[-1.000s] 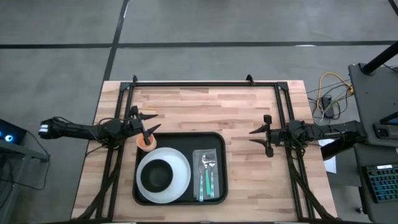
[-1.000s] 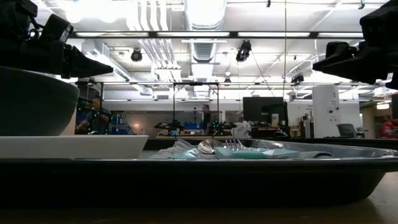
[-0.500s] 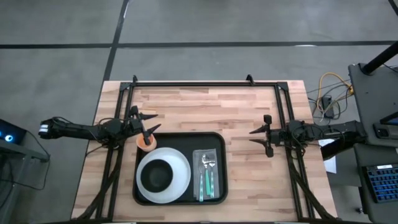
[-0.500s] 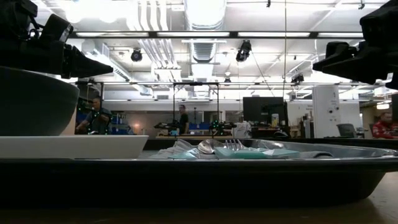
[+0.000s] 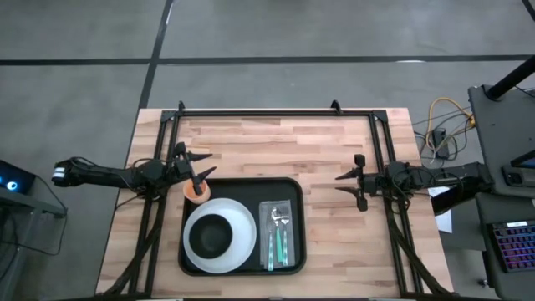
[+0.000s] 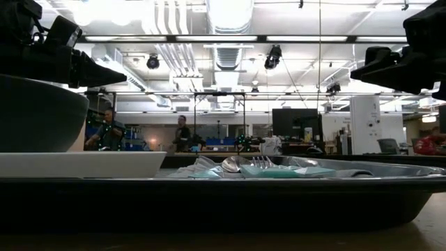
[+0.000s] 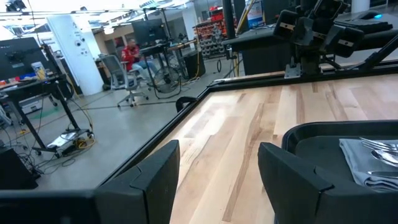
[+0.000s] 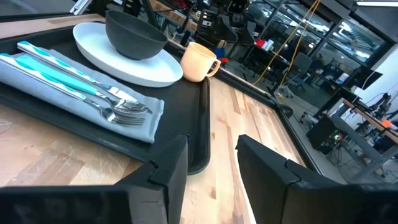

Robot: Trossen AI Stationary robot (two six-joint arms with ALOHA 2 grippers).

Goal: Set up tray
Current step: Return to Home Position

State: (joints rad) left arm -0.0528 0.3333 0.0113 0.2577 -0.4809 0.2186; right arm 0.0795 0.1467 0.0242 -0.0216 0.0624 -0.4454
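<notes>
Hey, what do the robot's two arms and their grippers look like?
Both arms are slim, jointed and black. The left gripper and right gripper each have two flat, angular black fingers. The left arm has a light patch at its outer end.

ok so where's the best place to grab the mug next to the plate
Pinch the rim of the mug from above, one finger inside, on the side away from the white plate: it stands upright, mouth open, and the plate crowds its other side. The left gripper is nearest.

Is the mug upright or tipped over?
Upright: the mug stands on its base, mouth up, beside the white plate.
</notes>
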